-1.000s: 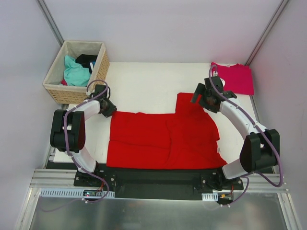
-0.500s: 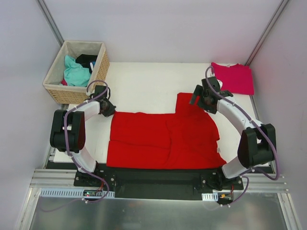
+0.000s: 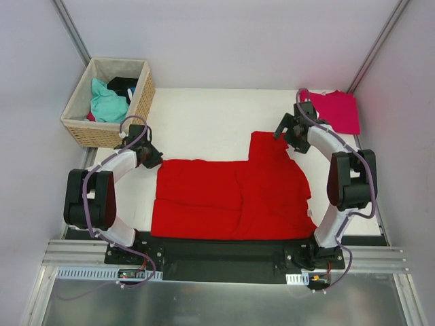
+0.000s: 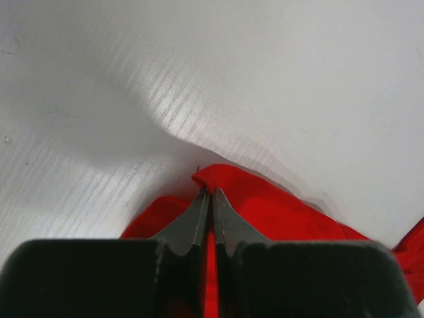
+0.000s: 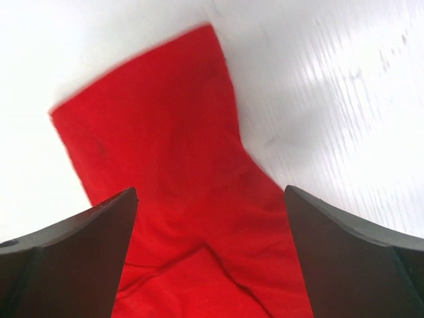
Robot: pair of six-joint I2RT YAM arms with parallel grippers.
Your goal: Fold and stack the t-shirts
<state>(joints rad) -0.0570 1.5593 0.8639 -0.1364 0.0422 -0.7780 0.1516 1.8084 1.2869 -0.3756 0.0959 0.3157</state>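
Overhead, spread flat across the lower middle of the frame on the white tabletop: the red t-shirt, folded into a broad rectangle, with one flap jutting upward just right of centre. Well apart from it, in the upper right corner of the tabletop: the magenta-pink t-shirt, lying flat as a tidy rectangle. At upper left, off the tabletop's corner: a woven wicker basket, holding a teal cloth and something dark, too small to identify.

Left pincer at the upper left corner of the red t-shirt, left of centre in the overhead frame. Seen from the left wrist: left pincer closed tight, grey fingers pressed together on a small peak of red cloth at mid-frame. More red fabric trailing away toward the lower right, bare tabletop filling the upper half.

Right pincer at the top right edge of the jutting flap, between the two shirts in the overhead frame. Seen from the right wrist: right pincer spread wide, dark fingers at lower left and lower right, gripping nothing. Red flap lying between them and running to the upper left, its end squared off against the white tabletop. Not touching the cloth but hovering above it.
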